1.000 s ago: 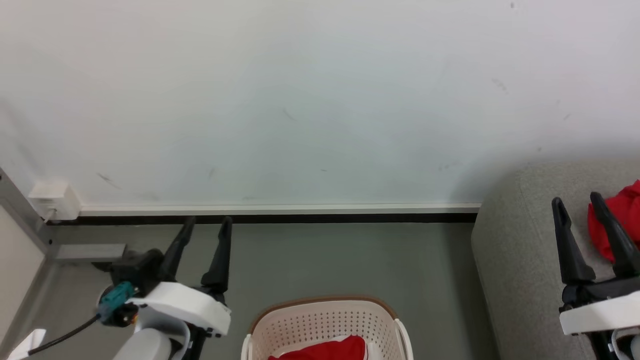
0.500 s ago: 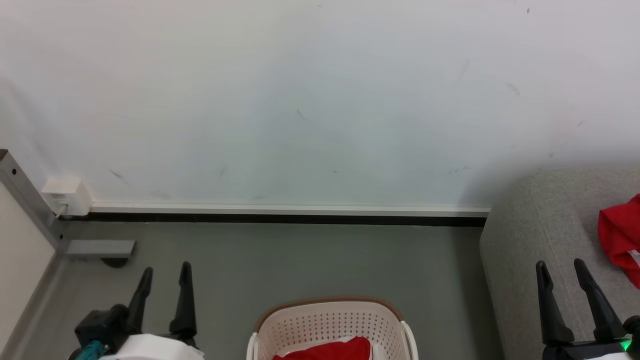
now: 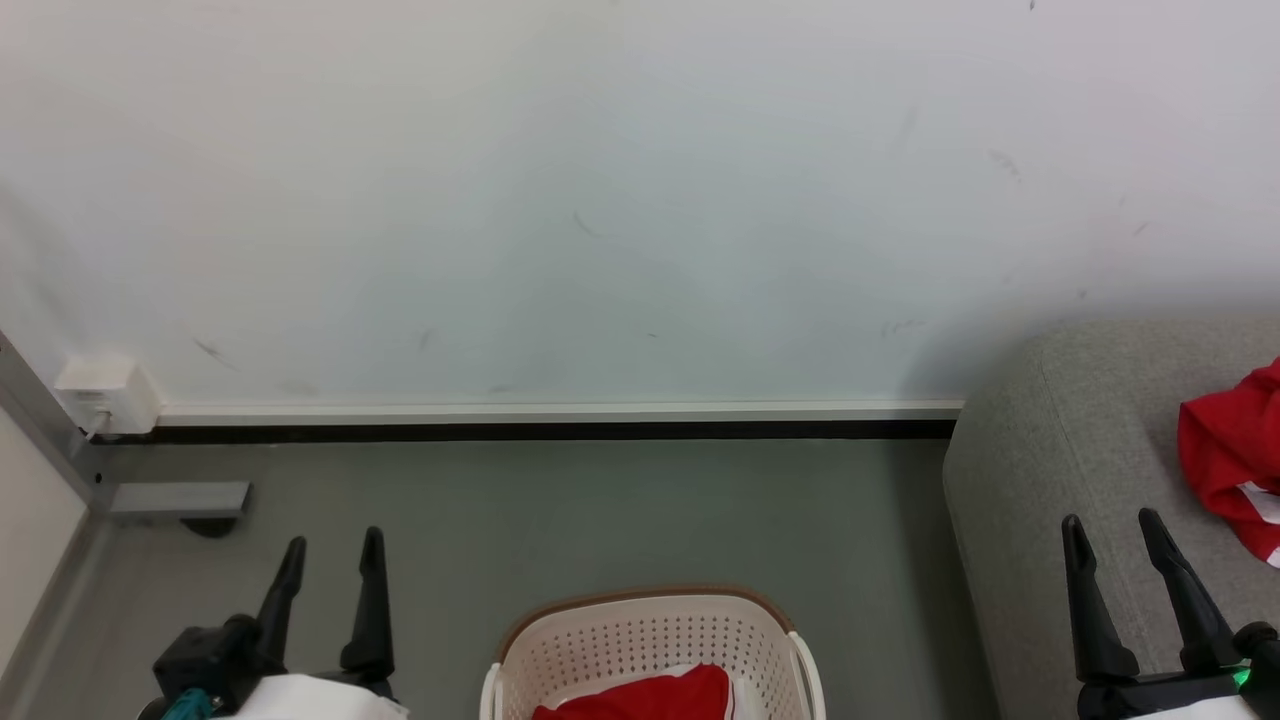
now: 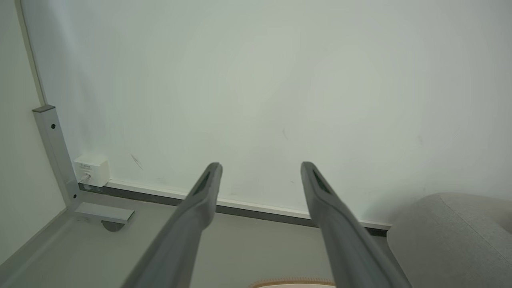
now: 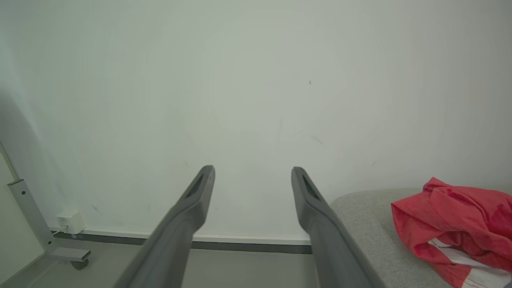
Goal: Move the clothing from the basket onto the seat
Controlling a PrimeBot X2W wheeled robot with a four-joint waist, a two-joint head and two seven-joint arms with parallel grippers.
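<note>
A cream perforated basket point(image 3: 650, 635) with a brown rim stands on the floor at the bottom centre, with red clothing point(image 3: 640, 697) inside it. Another red garment point(image 3: 1228, 455) with white trim lies on the grey seat point(image 3: 1060, 470) at the right. My left gripper point(image 3: 332, 546) is open and empty, low at the left of the basket. Over the seat's near edge my right gripper point(image 3: 1110, 525) stands open and empty, left of the red garment. In the right wrist view the garment point(image 5: 460, 224) lies on the seat point(image 5: 368, 216) beyond the open fingers point(image 5: 192, 204). The left wrist view has the basket's rim point(image 4: 294, 282) at its bottom edge.
A white wall with a dark skirting strip point(image 3: 540, 432) closes the back. A grey metal frame post with a foot and caster point(image 3: 180, 500) and a white wall socket box point(image 3: 105, 392) stand at the left. Grey floor point(image 3: 600, 510) lies between basket and wall.
Both grippers have dropped lower in the head view and stay open. The right one has drawn back from the red garment on the seat. The camera has shifted slightly.
</note>
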